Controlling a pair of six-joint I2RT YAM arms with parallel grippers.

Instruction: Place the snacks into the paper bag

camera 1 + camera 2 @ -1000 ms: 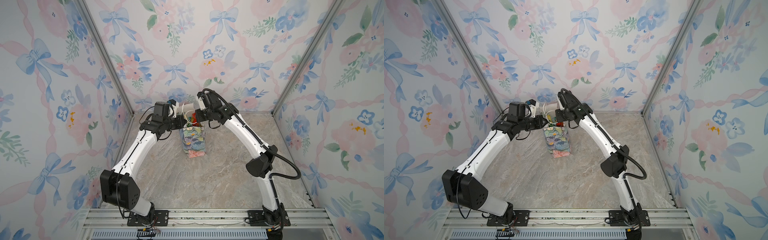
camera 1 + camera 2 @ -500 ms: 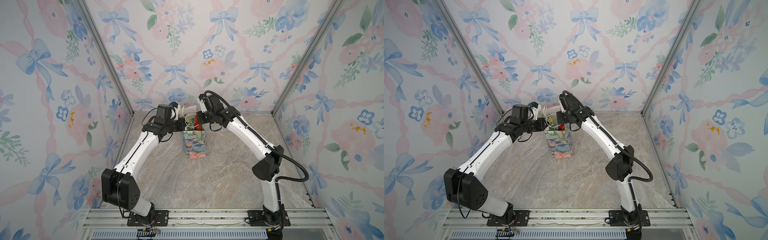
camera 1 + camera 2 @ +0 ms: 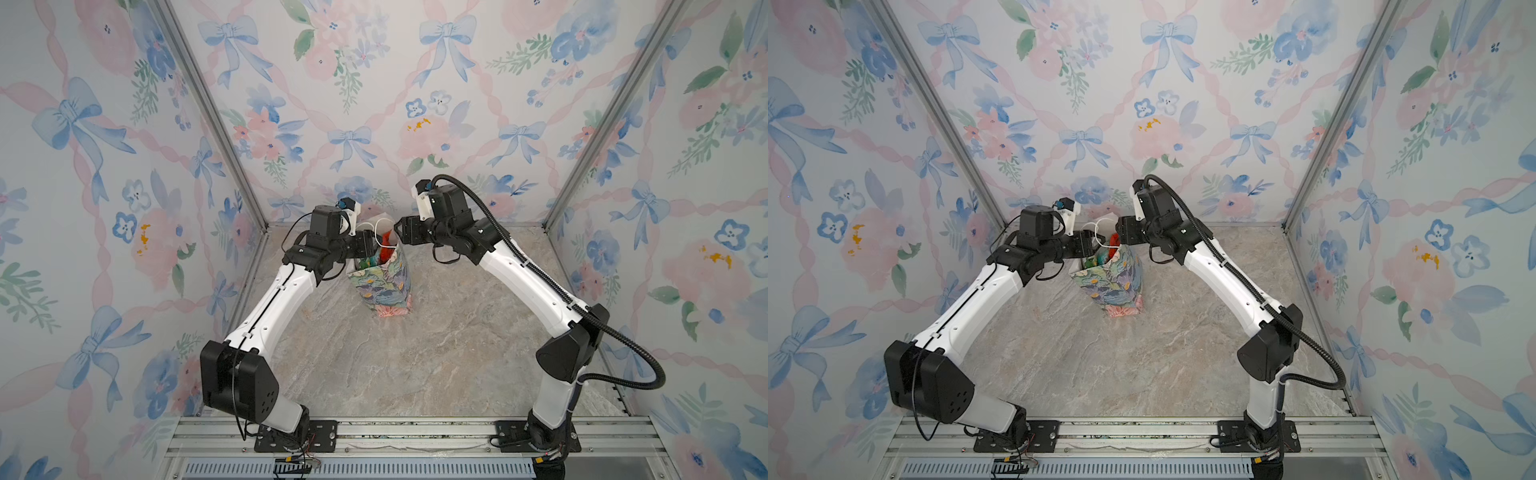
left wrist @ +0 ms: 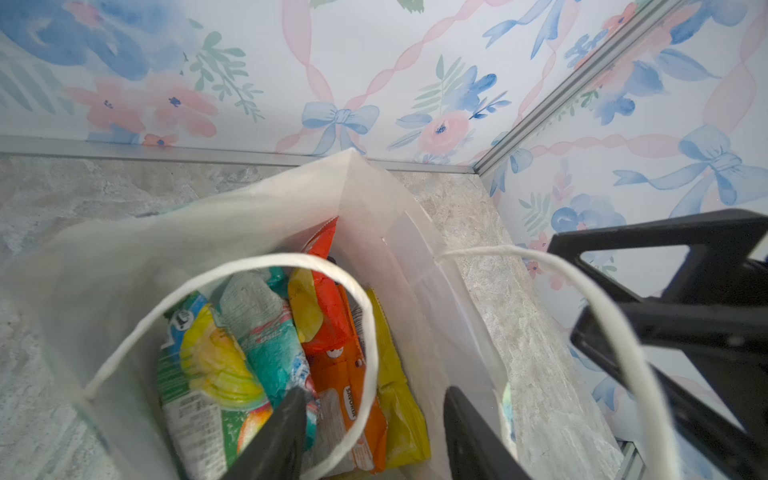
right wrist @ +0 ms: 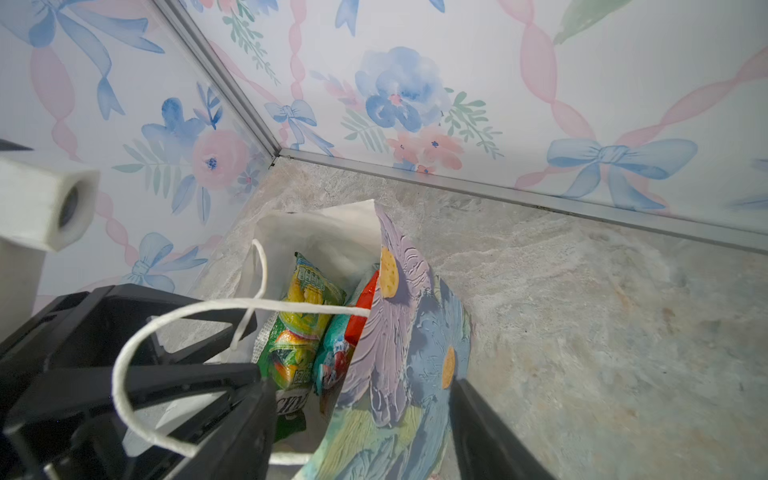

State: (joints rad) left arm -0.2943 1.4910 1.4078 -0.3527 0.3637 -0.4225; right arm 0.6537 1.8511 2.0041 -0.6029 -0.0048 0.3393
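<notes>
Jaws of the left gripper (image 3: pixel 368 249), at 9 o'clock of the bag (image 3: pixel 383 287), and of the right gripper (image 3: pixel 400 237), at 3 o'clock, both gape and grip nothing, apparently because the snacks (image 4: pixel 266 332) already stand packed inside it, upright at 12 o'clock on the table (image 3: pixel 415 365), cords (image 5: pixel 291 306) slack.

paper bag (image 3: pixel 380 286): standing on surface (image 3: pixel 395 365), toward the rear, near back wall (image 3: pixel 374 124).
snacks (image 4: pixel 266 345): inside paper bag, packed side by side.
left gripper (image 3: pixel 368 249): left of bag mouth.
right gripper (image 3: pixel 402 235): right of bag mouth.
</notes>
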